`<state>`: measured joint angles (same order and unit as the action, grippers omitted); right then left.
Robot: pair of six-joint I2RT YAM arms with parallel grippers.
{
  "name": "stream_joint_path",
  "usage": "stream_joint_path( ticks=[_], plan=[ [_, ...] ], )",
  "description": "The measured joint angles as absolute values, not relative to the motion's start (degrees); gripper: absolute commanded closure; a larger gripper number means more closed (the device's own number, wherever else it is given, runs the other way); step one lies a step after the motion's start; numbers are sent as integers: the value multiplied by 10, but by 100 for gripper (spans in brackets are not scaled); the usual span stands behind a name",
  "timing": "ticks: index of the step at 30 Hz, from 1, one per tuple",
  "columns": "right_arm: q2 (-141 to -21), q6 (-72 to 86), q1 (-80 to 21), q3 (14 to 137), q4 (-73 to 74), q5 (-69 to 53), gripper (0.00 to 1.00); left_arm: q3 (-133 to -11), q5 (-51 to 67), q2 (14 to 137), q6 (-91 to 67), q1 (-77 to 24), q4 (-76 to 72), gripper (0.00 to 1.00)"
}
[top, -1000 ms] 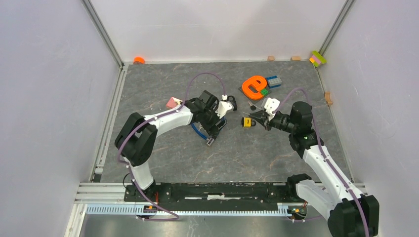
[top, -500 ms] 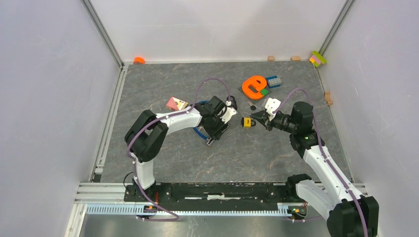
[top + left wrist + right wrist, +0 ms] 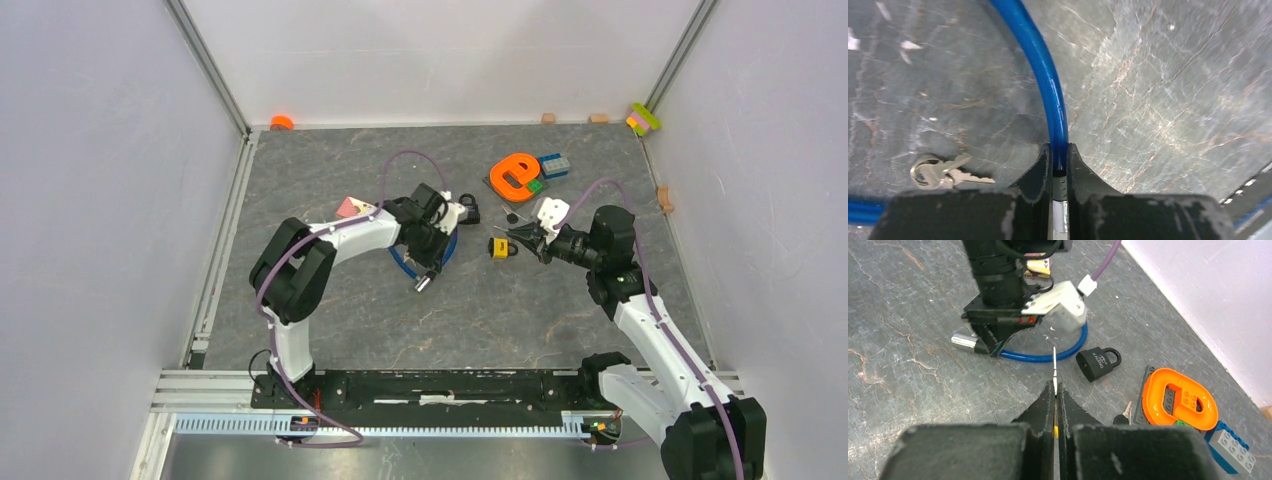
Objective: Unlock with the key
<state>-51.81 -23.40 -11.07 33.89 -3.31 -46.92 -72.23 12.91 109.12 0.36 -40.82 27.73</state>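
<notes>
Since a second ago the left gripper (image 3: 1059,150) has closed: I see its fingers pinching the blue cable (image 3: 1048,80) low over the table. I read the right gripper (image 3: 1055,387) as unchanged, pressed tight on the key (image 3: 1054,365), which is edge-on with its blade past the tips. The black padlock (image 3: 1097,364) lies beyond it, beside the cable loop and apart from the key. A key ring (image 3: 940,172) lies flat near the left fingers. The grey marbled table (image 3: 520,320) has pale walls (image 3: 450,60) on three sides.
</notes>
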Motion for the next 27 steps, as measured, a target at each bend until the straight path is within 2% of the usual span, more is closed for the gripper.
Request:
stream_joint_path(
  ticks=[8, 19, 27],
  plan=[
    [-527, -215, -111, 338, -57, -487, 100, -733, 243, 1079, -111, -305, 240, 98],
    [-550, -188, -111, 338, -86, -517, 100, -672, 306, 982, -278, -286, 147, 98],
    [-595, -135, -128, 338, -134, -520, 100, -635, 350, 972, -437, -241, 24, 98]
  ],
)
